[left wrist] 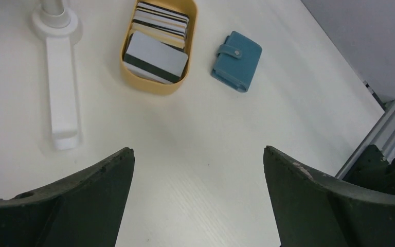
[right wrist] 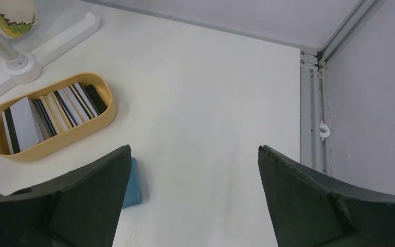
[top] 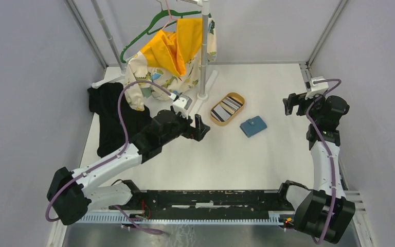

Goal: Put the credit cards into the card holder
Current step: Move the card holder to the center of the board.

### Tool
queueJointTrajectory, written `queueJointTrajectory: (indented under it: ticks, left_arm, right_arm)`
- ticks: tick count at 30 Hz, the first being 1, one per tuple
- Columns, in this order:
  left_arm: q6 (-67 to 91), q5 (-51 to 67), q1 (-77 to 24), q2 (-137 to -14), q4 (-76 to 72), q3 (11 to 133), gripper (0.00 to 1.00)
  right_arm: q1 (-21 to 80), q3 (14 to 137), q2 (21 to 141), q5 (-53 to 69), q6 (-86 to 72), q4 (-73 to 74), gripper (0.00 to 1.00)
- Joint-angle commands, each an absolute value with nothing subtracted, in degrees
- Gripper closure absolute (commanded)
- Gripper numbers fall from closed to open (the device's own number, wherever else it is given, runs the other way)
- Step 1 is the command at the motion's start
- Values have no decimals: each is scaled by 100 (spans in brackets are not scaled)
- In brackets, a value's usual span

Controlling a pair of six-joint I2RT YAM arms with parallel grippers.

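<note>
The credit cards (top: 226, 109) lie stacked like black, grey and white stripes in an oval tan tray (top: 217, 122) at the table's middle back. The closed teal card holder (top: 253, 126) lies flat just right of the tray, snap tab fastened (left wrist: 236, 60). My left gripper (top: 204, 128) hovers open just left of the tray, nothing between its fingers (left wrist: 199, 154). Far to the right, my right gripper (top: 289, 105) is raised and open, also empty (right wrist: 194, 152). In the right wrist view the cards (right wrist: 51, 113) show fully, while only an edge of the card holder (right wrist: 133, 185) peeks past a finger.
A white clothes stand pole (top: 203, 51) carries a green hanger with a yellow and cream garment (top: 172, 56). Its long base foot (left wrist: 61, 98) lies left of the tray. A black cloth (top: 110, 116) lies at the left edge. An aluminium rail (right wrist: 313, 113) borders the right.
</note>
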State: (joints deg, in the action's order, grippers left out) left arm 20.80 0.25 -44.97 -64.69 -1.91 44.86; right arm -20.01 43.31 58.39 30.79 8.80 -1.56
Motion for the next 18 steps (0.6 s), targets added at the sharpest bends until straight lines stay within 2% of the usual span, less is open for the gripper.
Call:
queueJointTrajectory:
  ticks: [1,3,6,7,12,18]
  left_arm:
    - [1970,-497,-4452,-5858,-674,4065,0]
    - [2030,-684,-4420,-5658,-778,3784,0]
    - [2153,-705,-4329,-5452,-998,3360,0]
    - [2173,-702,-4313,-5399,-1062,3223,0]
    - [2194,-1278,-4299,-5175,-1089,2627,0]
    - [2257,-2312,-4298,-4640,-801,2015,0]
  right_arm:
    - [-2029,4075,5542,2922,828,-755,2]
    - [-2023,3895,5527,3685,1252,-991,2]
    - [-1947,3660,5757,5722,2205,-1178,2]
    - [-1775,3661,5896,5885,2226,-1185,2]
    - [-160,4413,6719,4267,3933,565,2]
    - [822,5324,7958,3219,3512,544,2]
